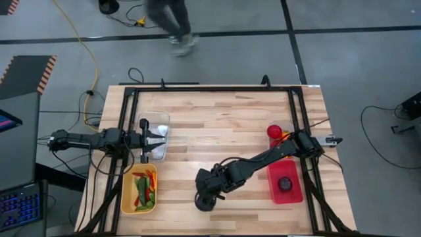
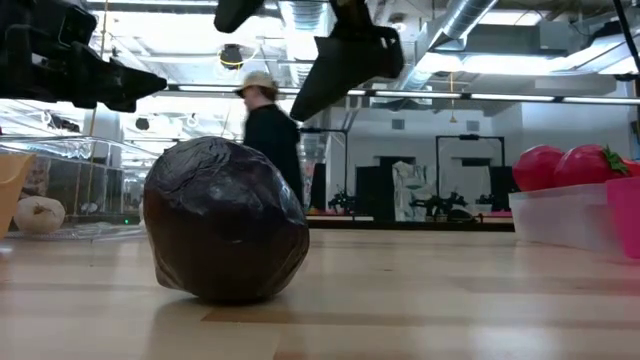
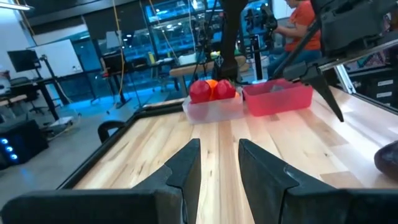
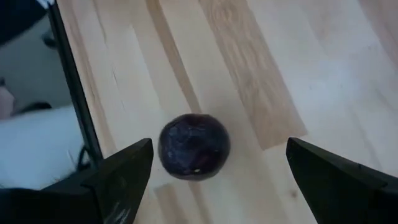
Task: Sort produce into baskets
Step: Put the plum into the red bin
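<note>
Purple round (image 4: 194, 147) sits alone on the bare wood of the table (image 1: 223, 131), toward the near edge and a little left of centre, and the right gripper (image 4: 214, 171) hangs directly above it with its fingers spread wide, one on each side, nothing held. Its skin looks glossy and creased, so I'd judge it light, fairly stiff and a touch slippery, and it could roll if nudged off-centre. The safest hold looks to be across its widest middle, fingers low and level. Over on the right, the red basket (image 1: 287, 184) already holds one dark round, and the clear bin (image 3: 214, 109) next to it carries red tomatoes (image 3: 211, 91). Left gripper (image 3: 217, 165) waits over the far-left clear basket (image 1: 155, 135), fingers partly parted and empty. Yellow basket (image 1: 139, 191) near left holds chillies.
</note>
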